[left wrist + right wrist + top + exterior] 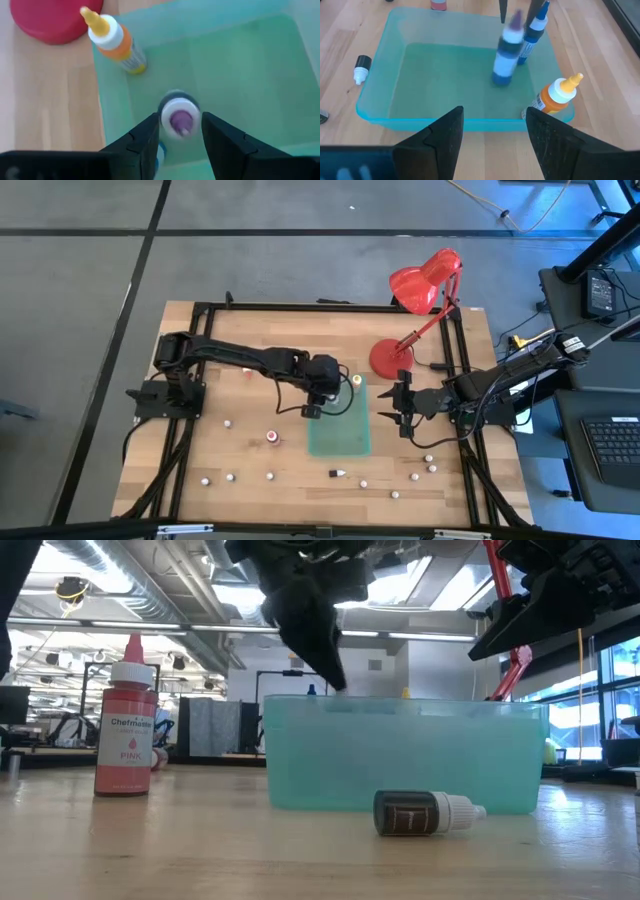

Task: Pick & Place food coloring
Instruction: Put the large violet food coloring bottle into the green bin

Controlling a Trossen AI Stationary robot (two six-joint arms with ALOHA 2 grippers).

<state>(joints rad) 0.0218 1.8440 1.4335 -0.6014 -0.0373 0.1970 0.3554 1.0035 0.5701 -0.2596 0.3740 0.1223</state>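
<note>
My left gripper [180, 125] hangs open over the far left part of a see-through teal bin [338, 438]. A purple-tipped, white-capped bottle [507, 50] shows blurred just below its fingertips, inside the bin and apart from them. Next to it a blue bottle [532, 35] stands in the bin. An orange bottle [114, 42] stands upright in the bin against its far wall. A pink bottle [125, 730] stands on the wood and a dark one [425, 812] lies on its side near the bin. My right gripper [495, 112] waits open at the bin's right edge.
A red desk lamp [420, 285] stands with its round base [390, 358] just beyond the bin's far right corner. A red bottle [272, 437] and several small pale pieces [230, 476] lie scattered over the near and left parts of the table.
</note>
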